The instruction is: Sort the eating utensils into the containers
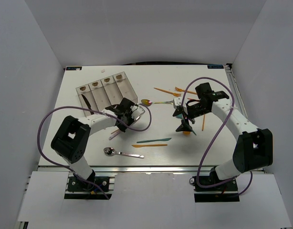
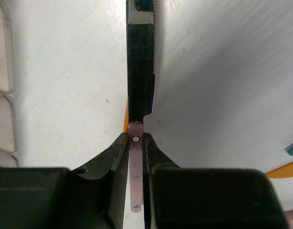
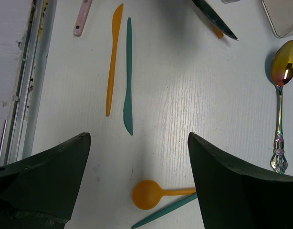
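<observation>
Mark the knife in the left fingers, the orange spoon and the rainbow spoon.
Knife (image 2: 140,71), left wrist view, on the dark blade.
Orange spoon (image 3: 147,194), right wrist view, on the bowl.
Rainbow spoon (image 3: 279,109), right wrist view, on the handle.

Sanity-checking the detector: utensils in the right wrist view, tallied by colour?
Orange: 3 (orange knife, orange spoon, orange tip)
Teal: 2 (teal knife, teal handle)
Iridescent: 1 (metal spoon)
Pink: 1 (pink handle)
Dark: 1 (dark blade)
Total: 8

The left gripper (image 2: 137,139) clamps the pinkish riveted handle of a black-bladed serrated knife (image 2: 140,71); white tabletop (image 2: 65,86) behind.
</observation>
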`<state>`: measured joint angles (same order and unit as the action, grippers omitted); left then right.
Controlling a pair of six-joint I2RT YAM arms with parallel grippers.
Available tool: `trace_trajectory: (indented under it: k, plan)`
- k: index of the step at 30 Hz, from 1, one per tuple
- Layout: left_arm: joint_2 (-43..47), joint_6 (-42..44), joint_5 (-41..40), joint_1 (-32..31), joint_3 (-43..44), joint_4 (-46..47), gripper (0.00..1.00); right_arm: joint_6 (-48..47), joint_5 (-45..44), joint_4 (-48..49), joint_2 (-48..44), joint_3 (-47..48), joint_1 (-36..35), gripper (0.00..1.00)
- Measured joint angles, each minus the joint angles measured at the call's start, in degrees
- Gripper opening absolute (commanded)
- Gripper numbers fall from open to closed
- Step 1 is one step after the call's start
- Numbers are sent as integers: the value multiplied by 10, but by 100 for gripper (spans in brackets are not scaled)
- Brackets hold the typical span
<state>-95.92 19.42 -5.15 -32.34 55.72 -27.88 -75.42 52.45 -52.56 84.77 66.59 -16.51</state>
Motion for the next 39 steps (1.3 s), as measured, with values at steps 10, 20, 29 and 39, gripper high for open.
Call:
trace_trajectory:
  k: [10, 20, 29, 39]
  plan:
    - [56, -48, 37, 5, 43, -5, 0, 0, 1, 0, 0, -1, 0, 89]
    - [181, -211, 144, 194, 21, 28, 0, 2, 3, 4, -1, -8, 3, 89]
    - [128, -325, 60, 298, 79, 27, 0, 9, 5, 17, -1, -9, 4, 89]
    - [20, -384, -24, 349, 158, 26, 0, 14, 4, 21, -7, -28, 4, 89]
